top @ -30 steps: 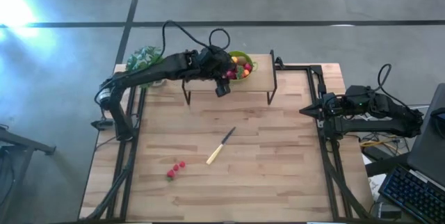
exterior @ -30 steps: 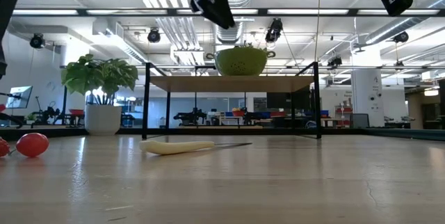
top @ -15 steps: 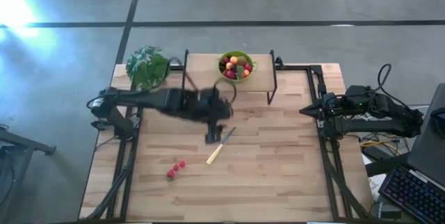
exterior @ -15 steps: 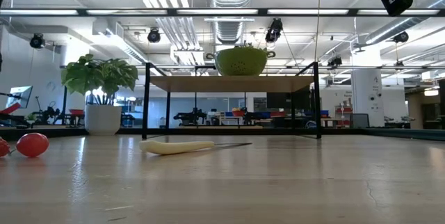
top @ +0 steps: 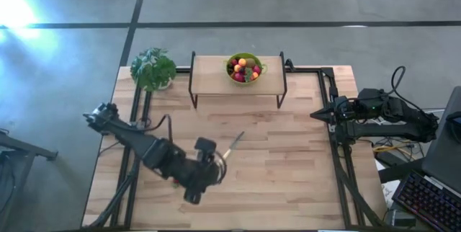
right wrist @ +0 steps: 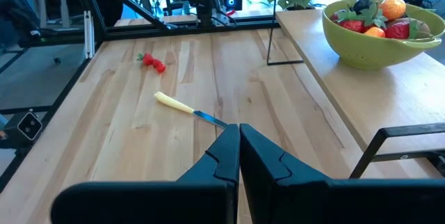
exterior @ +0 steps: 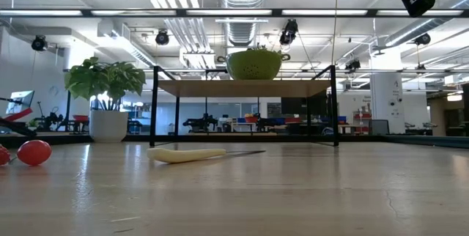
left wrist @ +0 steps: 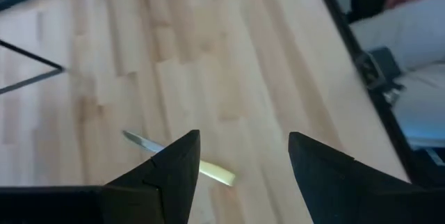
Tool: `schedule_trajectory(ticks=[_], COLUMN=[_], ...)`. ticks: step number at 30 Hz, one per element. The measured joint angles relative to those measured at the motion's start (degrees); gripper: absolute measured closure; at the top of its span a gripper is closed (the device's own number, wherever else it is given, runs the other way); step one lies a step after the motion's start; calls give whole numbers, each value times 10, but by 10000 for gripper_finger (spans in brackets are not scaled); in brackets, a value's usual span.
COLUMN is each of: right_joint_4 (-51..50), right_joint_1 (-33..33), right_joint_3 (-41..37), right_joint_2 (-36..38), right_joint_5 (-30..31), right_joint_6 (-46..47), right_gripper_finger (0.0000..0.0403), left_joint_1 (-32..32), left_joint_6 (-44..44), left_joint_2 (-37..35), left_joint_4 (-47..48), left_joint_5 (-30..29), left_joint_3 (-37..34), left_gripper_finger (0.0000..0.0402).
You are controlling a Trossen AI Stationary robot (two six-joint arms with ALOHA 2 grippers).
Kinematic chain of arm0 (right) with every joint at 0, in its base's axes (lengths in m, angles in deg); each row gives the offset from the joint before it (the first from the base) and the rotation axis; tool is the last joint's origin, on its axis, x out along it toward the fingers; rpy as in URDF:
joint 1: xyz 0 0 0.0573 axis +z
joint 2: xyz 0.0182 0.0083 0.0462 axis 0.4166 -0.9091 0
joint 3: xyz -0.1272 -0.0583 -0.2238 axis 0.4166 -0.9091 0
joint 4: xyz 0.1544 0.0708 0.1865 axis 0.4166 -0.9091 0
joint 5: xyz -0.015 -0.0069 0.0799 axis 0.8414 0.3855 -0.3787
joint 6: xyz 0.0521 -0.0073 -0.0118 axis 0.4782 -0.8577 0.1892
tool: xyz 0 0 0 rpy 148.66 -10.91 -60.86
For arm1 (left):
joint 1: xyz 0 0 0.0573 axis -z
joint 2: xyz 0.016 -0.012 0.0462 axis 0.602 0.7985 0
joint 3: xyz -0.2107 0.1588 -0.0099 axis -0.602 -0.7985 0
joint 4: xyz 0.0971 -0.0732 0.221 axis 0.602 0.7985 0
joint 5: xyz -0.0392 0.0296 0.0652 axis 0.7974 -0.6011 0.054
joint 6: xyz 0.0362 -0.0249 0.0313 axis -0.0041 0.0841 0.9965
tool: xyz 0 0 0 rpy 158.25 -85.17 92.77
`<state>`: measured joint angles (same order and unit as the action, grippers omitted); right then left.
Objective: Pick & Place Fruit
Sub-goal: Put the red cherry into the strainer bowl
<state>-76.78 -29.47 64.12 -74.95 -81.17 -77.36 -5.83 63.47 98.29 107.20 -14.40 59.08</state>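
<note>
Wooden table (top: 288,167): left gripper (top: 196,191), jaws spread and empty, hangs at 7 o'clock over strawberries (right wrist: 151,62). Green bowl (top: 245,69) of fruit at 12 (on shelf). Right gripper (top: 317,114) clenched at 3.

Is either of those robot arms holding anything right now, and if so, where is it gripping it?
Nothing is held. The left gripper is open above the table near the knife; the right gripper is shut and empty.

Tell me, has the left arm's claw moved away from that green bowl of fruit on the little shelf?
Yes. The left gripper has swung from the green bowl on the raised wooden shelf to the table's near side, past the pale-handled knife, open.
</note>
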Motion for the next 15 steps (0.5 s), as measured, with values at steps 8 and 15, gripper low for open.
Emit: schedule_trajectory(ticks=[8,15], right_joint_4=[0,0], right_joint_1=[0,0], right_joint_3=[0,0], right_joint_2=[0,0], right_joint_5=[0,0], right_joint_6=[0,0], right_gripper_finger=[394,394], left_joint_1=[51,74], left_joint_6=[-91,-254], left_joint_2=[0,0], left_joint_4=[20,35], left_joint_5=[0,-1], left_joint_3=[-72,-175], left_gripper_finger=[177,178])
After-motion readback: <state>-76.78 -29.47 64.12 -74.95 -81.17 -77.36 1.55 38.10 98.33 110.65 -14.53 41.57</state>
